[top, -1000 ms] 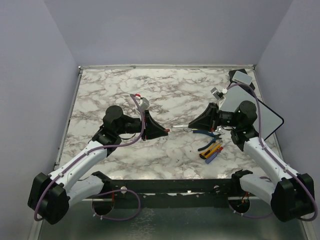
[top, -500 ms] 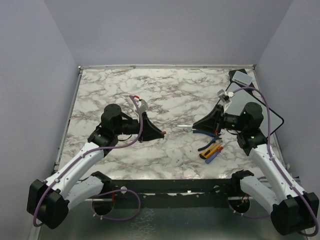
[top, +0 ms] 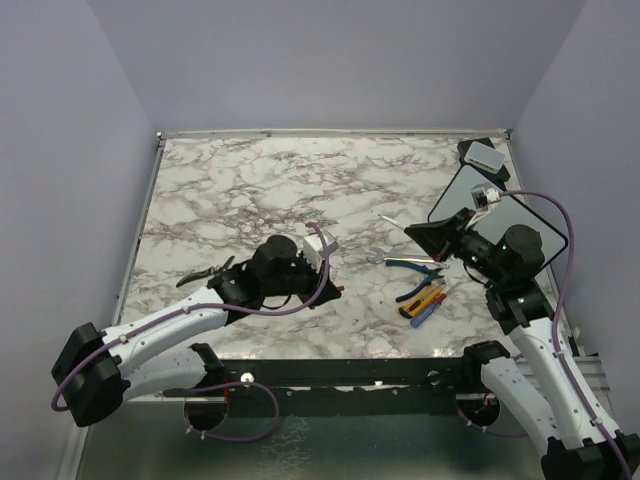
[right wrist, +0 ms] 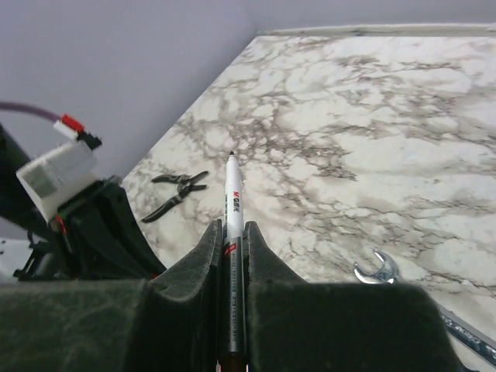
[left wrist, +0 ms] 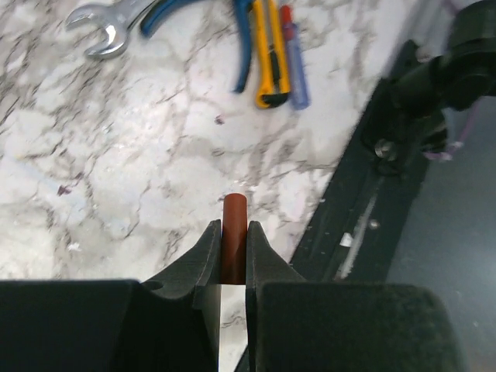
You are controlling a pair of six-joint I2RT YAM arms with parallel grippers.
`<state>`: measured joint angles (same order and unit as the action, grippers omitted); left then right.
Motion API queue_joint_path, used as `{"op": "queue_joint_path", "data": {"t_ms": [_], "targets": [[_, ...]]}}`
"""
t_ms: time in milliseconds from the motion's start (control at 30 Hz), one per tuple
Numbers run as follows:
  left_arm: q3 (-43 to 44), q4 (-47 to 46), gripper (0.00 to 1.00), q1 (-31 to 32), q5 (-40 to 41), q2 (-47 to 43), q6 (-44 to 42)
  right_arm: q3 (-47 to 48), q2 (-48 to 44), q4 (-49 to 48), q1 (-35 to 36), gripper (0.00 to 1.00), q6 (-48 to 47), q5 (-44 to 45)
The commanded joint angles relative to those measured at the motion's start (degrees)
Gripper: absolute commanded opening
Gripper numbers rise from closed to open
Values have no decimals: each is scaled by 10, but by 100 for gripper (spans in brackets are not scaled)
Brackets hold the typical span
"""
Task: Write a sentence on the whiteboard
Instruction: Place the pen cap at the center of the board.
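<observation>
Lying flat, the whiteboard [top: 458,198] looks pale grey, thinly black-framed.

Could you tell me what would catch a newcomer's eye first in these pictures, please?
The right gripper holds a marker out over the marble table, by the whiteboard at the table's right edge. The left gripper, near the front edge, is shut on a dark red cylinder, probably the cap. Hand tools lie between them.

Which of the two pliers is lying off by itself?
The black pliers, alone on the left; the blue pliers lie bunched with other tools on the right.
</observation>
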<state>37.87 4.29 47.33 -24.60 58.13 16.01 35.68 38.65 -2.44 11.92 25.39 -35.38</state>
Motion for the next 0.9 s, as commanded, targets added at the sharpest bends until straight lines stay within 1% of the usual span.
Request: {"op": "queue_joint_path", "data": {"t_ms": [0,67,167,300,433,500,567,667,767,833,867], "targets": [[4,43,0,68,226,60,-6,-25,-19,36,-1,0,0,124],[13,50,0,94,260,97,-6,-27,-22,56,-2,0,-1,154],[25,50,0,114,266,143,-3,-24,-21,80,-2,0,-2,193],[38,52,0,133,282,188,-10,-27,-18,82,-2,0,-4,203],[38,43,0,136,265,222,-7,-38,-15,79,-2,0,-2,224],[33,32,0,136,256,236,-2,-41,-13,86,-2,0,3,251],[25,17,5,136,248,246,2,-37,-10,103,-2,0,2,284],[24,-1,15,136,247,261,6,-29,-9,117,-2,0,-1,342],[26,-14,28,136,229,277,9,-27,-15,109,-1,0,-3,392],[26,-19,39,136,226,282,9,-21,-14,110,-1,0,-6,425],[26,-19,46,136,225,281,9,-17,-12,114,-1,0,-6,445]]}}
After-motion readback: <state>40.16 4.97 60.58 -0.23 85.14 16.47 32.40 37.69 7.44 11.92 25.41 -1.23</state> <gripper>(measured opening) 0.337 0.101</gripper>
